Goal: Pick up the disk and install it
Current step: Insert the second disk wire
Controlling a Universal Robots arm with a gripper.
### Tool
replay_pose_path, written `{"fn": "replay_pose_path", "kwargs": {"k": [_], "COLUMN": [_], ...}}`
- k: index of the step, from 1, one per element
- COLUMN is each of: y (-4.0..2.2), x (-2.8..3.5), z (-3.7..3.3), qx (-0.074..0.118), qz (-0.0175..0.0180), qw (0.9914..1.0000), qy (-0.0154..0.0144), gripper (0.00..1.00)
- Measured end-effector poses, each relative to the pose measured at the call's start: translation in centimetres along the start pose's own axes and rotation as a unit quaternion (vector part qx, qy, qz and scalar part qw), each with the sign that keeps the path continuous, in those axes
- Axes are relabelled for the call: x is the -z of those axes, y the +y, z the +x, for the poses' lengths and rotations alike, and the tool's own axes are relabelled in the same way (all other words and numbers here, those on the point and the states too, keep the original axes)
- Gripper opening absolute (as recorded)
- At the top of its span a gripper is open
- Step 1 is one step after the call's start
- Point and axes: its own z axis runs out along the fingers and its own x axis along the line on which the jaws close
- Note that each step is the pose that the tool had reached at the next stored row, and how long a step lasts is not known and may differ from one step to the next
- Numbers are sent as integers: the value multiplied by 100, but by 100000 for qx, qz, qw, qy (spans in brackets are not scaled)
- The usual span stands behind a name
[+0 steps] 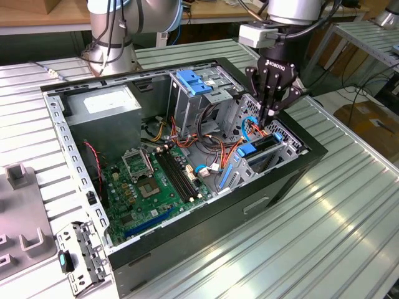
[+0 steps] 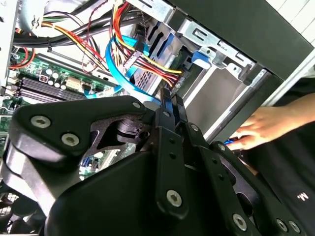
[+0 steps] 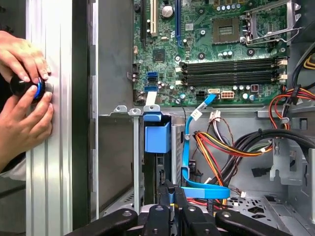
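Ribbed grey metal surface (image 1: 349, 205) carries an open black computer case (image 1: 293, 174). Black end effector (image 1: 269, 115), fingers pinched together, grips a blue cable beside the blue-framed grey disk (image 3: 157, 137), apparently nearly seated, in its bay.

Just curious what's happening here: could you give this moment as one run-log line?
task: install disk | gripper: jaws closed, low inside case | disk: upright in case, beside gripper

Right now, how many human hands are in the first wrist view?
2. One hand and the other hand both grip a small black-and-blue object, outside the computer case.
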Motion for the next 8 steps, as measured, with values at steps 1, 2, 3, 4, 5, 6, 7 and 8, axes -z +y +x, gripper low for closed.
{"fn": "replay_pose_path", "kwargs": {"k": [1, 2, 3, 4, 5, 6, 7, 8], "y": [0, 0, -1, 0, 0, 0, 0, 0], "x": [-1, 0, -1, -1, -1, 0, -1, -1], "z": [0, 0, 0, 0, 0, 0, 0, 0], "qx": [2, 5, 44, 78, 82, 85, 88, 93], "qz": [5, 7, 27, 45, 46, 49, 49, 53], "qw": [100000, 100000, 100000, 100000, 100000, 100000, 100000, 100000], "qy": [-11, -11, -10, -8, -10, -8, -11, -10], "gripper": [16, 16, 16, 16, 16, 16, 16, 16]}}
